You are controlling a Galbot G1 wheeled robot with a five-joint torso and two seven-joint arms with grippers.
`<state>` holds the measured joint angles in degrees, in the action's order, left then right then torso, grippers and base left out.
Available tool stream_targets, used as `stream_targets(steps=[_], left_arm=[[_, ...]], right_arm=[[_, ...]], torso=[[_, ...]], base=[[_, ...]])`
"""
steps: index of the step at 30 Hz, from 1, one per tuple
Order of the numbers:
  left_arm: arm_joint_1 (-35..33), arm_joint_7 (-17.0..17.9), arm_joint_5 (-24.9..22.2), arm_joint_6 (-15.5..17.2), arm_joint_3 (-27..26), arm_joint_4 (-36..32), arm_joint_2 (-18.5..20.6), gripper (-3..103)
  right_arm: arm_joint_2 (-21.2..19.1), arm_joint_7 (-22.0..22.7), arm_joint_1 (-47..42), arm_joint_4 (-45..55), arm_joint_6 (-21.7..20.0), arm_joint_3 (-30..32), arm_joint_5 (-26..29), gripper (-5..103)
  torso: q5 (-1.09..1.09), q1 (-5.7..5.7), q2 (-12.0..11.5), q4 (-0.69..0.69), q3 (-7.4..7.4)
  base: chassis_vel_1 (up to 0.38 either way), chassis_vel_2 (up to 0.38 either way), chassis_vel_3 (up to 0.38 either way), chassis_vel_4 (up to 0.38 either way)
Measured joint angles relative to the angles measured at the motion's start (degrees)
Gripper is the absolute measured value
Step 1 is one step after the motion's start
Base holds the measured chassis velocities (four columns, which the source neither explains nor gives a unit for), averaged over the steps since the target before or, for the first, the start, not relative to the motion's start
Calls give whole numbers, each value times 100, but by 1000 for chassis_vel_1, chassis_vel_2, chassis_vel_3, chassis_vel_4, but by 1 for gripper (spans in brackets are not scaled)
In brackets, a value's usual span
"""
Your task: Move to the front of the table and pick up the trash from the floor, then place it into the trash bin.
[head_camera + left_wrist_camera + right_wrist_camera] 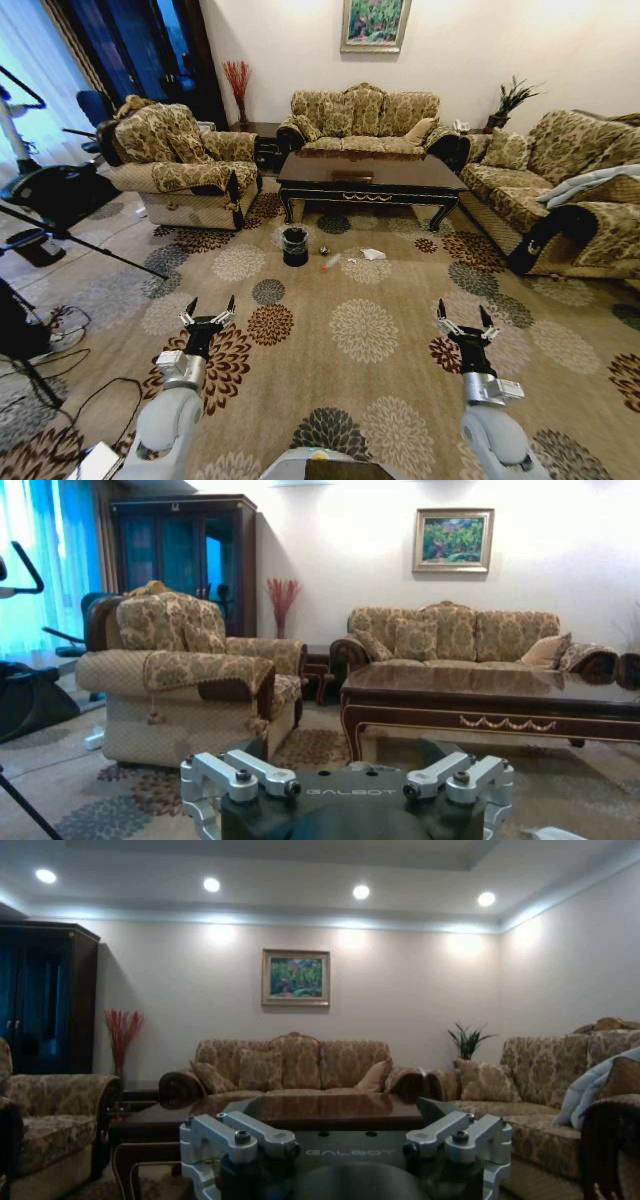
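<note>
Both arms are held low and forward over the carpet (370,330), well short of the counter (370,178).

Left gripper (207,312): jaws spread, nothing between them. Its wrist view shows the fingers (235,776) apart, with the counter (500,697) ahead and an armchair (185,682) beyond on one side.

Right gripper (466,318): jaws also spread and empty. Its wrist view shows the fingers (240,1136) apart and the counter (300,1110) straight ahead, with the sofa (290,1069) behind it.

Bin (295,246): on the carpet just before the counter's front edge, far ahead of the left gripper and slightly toward the right one.

Trash, all on the carpet beside the bin, between the two grippers' lines and well ahead of both:
- dark ball (324,250), nearest the bin
- bottle (331,262), just past the ball
- white paper (373,254), farthest from the bin
</note>
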<state>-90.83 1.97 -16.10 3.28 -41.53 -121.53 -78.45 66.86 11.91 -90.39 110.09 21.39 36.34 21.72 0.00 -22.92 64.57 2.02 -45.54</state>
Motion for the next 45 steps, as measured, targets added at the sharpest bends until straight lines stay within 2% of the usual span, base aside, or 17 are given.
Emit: stream_targets(steps=[29, 45], left_arm=[[70, -86, 59, -3, 38, 149, -69, 100], [0, -189, 52, -75, -29, -21, -71, 100]], right_arm=[[-9, -181, 157, -159, 234, -18, -83, 100], [55, -141, 57, -69, 182, -16, -133, 100]], torso=[[0, 373, -834, 0, 461], [0, 550, -1242, 0, 691]], base=[[0, 0, 0, 0], [0, 0, 0, 0]])
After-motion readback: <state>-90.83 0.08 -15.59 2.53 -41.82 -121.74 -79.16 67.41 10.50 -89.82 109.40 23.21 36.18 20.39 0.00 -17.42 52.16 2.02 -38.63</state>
